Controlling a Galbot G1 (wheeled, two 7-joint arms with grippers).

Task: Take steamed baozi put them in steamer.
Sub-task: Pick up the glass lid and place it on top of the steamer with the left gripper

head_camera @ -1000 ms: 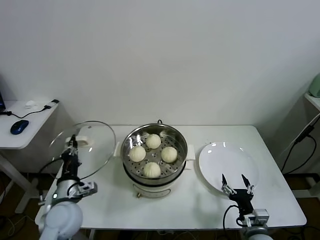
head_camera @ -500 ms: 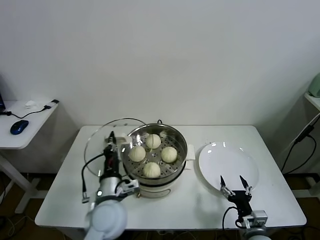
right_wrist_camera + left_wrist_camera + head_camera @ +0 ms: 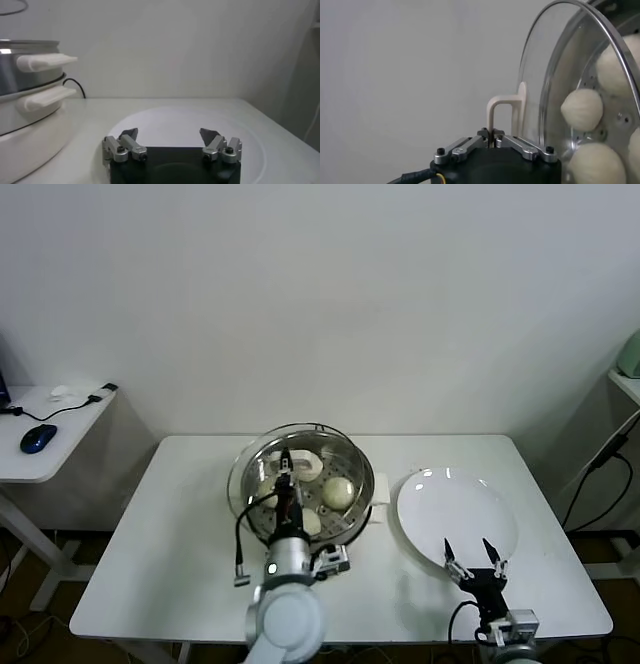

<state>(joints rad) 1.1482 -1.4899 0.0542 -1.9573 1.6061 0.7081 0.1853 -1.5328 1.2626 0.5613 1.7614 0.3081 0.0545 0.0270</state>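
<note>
Several cream-white baozi [image 3: 338,492] lie in the shiny steel steamer [image 3: 366,476] on its white cooker base at the table's middle. My left gripper [image 3: 285,468] is shut on the cream handle [image 3: 507,107] of the round glass lid [image 3: 240,474], holding the lid tilted over the steamer and partly covering the baozi. In the left wrist view the baozi [image 3: 582,109] show through the glass lid [image 3: 555,75], with the left gripper [image 3: 491,136] pinching the handle. My right gripper [image 3: 475,556] is open and empty at the near edge of the white plate [image 3: 455,504].
The white plate [image 3: 175,117] is bare, right of the steamer [image 3: 25,70]. The cooker's side handle [image 3: 380,514] juts toward the plate. A side desk with a mouse [image 3: 38,438] stands far left. The white table [image 3: 170,564] reaches under both arms.
My left gripper has carried the glass lid rightward from the table's left side to over the steamer. The right gripper has stayed by the plate.
</note>
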